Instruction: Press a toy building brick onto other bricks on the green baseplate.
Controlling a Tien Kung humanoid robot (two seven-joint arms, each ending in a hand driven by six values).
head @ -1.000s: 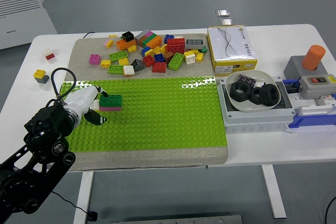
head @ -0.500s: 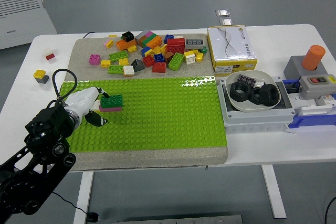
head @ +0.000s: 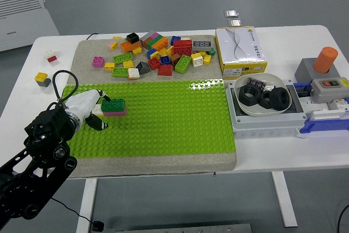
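The left hand (head: pixel 94 110) lies low on the green baseplate (head: pixel 163 118) at its left end, fingers loosely curled and gripping nothing, one dark fingertip (head: pixel 104 99) touching the left end of the green brick (head: pixel 114 104), which sits on a pink brick (head: pixel 114 113). Since a second ago the hand has slid slightly left and the green brick has shifted slightly left on the pink one. Right of the stack the baseplate is bare studs; the loose brick pile (head: pixel 158 54) lies beyond its far edge.
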